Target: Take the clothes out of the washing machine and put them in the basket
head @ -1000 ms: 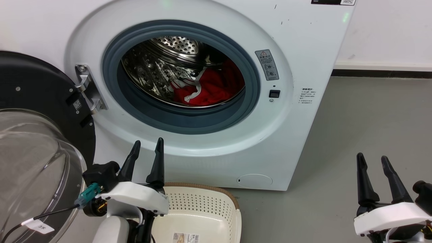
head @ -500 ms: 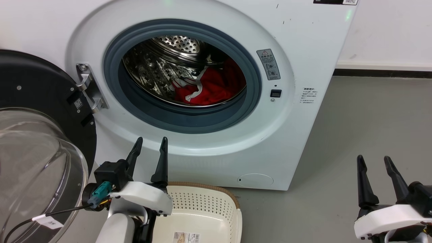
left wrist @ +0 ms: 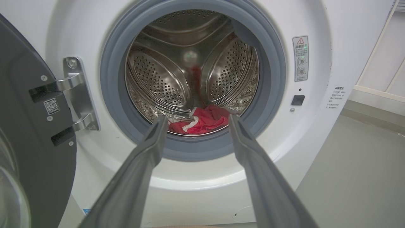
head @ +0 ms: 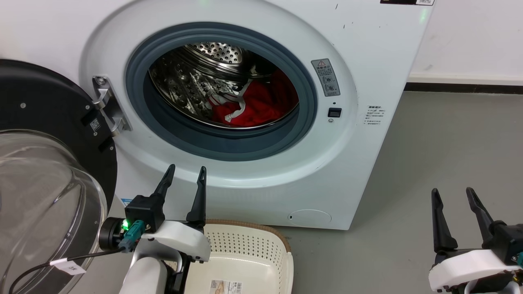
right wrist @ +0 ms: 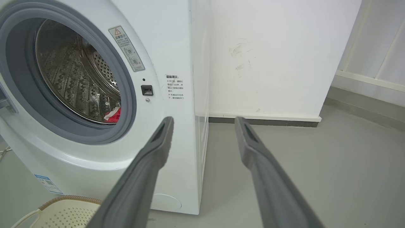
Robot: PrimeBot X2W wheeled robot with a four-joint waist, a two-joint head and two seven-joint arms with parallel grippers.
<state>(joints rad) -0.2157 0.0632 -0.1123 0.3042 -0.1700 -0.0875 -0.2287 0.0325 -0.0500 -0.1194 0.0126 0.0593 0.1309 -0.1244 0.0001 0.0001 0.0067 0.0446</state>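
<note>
while clothes (head: 255, 107) lie inside, left gripper (head: 186, 168) hovers outside.

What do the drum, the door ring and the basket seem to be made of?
Drum: likely polished stainless steel, shiny and perforated.
Door ring: probably matte grey rubber.
Basket: seemingly cream moulded plastic with punched holes, brown woven-look rim.

Shiny perforated steel drum (left wrist: 164, 79), soft red clothes (left wrist: 205, 122)

clothes (head: 261, 107) red, white stripe trim; washing machine (head: 367, 53) white, grey door ring; basket (head: 249, 249) cream, perforated, brown rim, 6 o'clock.
</note>
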